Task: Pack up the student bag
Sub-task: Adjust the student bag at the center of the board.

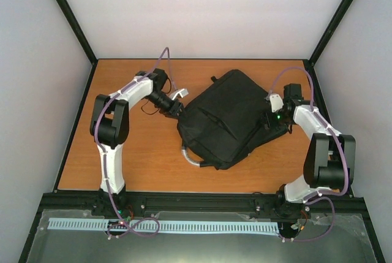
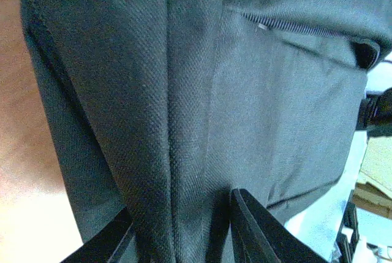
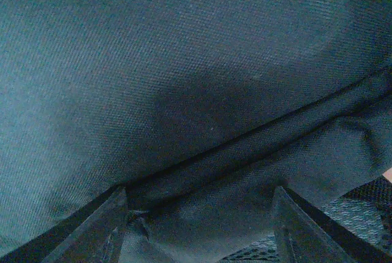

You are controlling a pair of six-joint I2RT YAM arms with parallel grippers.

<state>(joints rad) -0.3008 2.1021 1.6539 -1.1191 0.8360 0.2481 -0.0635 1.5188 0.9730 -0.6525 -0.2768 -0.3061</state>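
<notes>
on the tabletop (image 1: 141,159), roughly mid-field, the student bag (image 1: 233,119) lies flat and skewed, one corner toward the far edge, its grey loop handle (image 1: 190,156) poking out at the near-left corner. left tool (image 1: 177,108) is at the bag's left corner and right tool (image 1: 271,119) at its right edge, one arm per side. left wrist view: fingers (image 2: 257,232) sit either side of a raised ridge of fabric that fills the gap. can't tell whether it's clamped or just bracketed. right wrist view: fingers (image 3: 104,232) stand wide, straddling a seam with slack cloth between them, but that tool reads as part shut, maybe gripping. step in hand looks like taking hold of both sides to lift or spread the bag for access. to do it well: get a full fold between the pads, not a single skin of cloth that will slip. bite near a seam where the fabric is stiffer. close both sides before pulling, then pull evenly so the soft shell doesn't twist or drag. container check: the bag is the only container in view. a zip (image 2: 294,27) near the left tool looks run shut, no opening shows from above, and no contents are visible. whatever goes in isn't in any view.
</notes>
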